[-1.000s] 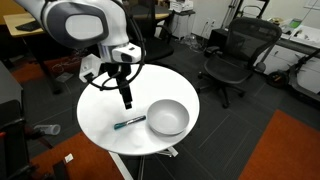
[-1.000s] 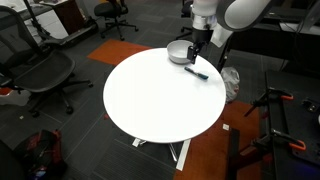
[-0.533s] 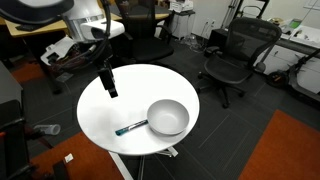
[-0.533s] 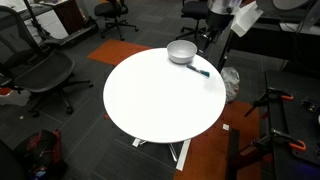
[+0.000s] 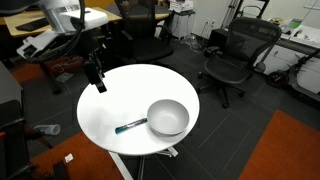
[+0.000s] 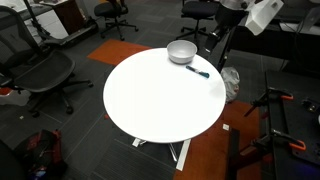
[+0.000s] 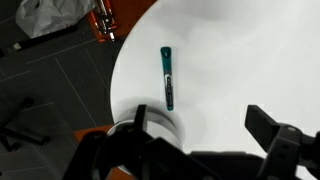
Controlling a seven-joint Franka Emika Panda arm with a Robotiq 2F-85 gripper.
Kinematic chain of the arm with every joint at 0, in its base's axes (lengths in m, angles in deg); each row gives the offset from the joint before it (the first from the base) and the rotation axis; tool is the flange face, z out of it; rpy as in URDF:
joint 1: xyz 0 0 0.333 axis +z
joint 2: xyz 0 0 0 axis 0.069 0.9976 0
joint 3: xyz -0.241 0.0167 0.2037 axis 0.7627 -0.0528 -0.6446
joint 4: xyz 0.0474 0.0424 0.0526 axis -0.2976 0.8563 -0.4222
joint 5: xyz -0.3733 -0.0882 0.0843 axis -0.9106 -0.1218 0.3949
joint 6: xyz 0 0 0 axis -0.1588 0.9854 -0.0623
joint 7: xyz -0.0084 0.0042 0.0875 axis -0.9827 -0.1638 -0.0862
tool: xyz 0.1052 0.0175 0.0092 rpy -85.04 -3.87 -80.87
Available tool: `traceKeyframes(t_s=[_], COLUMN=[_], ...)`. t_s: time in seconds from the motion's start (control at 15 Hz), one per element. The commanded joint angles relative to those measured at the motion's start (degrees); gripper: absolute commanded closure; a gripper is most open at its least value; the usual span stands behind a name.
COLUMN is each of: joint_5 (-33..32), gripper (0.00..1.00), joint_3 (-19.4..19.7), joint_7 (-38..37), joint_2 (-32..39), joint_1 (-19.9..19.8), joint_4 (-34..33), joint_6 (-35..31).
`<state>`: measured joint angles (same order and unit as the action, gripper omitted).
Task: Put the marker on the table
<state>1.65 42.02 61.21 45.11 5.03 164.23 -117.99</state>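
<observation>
Two fingers are all I get of the gripper point(image 7: 200, 118) in the wrist view, and they're dark, blurry and cut off by the bottom edge. They sit far apart with nothing between them but white surface point(image 7: 240, 60), so I'd call it wide open and empty. The marker point(image 7: 168, 78) lies flat on the surface above the fingers point(image 7: 272, 128) in that picture, close to the rounded rim. A pale curved shape tucked behind the fingers might be the bowl, but I can't tell from that sliver.

Both exterior views give what the wrist view doesn't: the whole round surface point(image 5: 115, 100) with the bowl point(image 5: 167, 118) on it and the marker point(image 5: 130, 125) lying right beside it. One end points at the bowl's rim; whether they touch I can't tell, since it's too small.

In an exterior view the gripper point(image 5: 96, 78) hangs in the air near the surface's rim, well apart from the marker. It's just a dark blob there, so the fingers can't be read. I also can't say if it's over the surface or past the edge.

From the opposite side, the bowl point(image 6: 181, 51) and marker point(image 6: 198, 71) sit near the far rim of the surface point(image 6: 160, 105). The arm point(image 6: 262, 14) is chopped off by the top edge, and the gripper gets lost against the dark background.
</observation>
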Motion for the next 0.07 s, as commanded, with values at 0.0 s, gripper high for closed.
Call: traceKeyframes(t_s=[0.0], joint_5=[0.44], gripper=[0.0], joint_3=[-2.63], joint_7=[0.37], joint_2=[0.01], joint_1=[-2.65], joint_4=[-0.01], joint_6=[0.01])
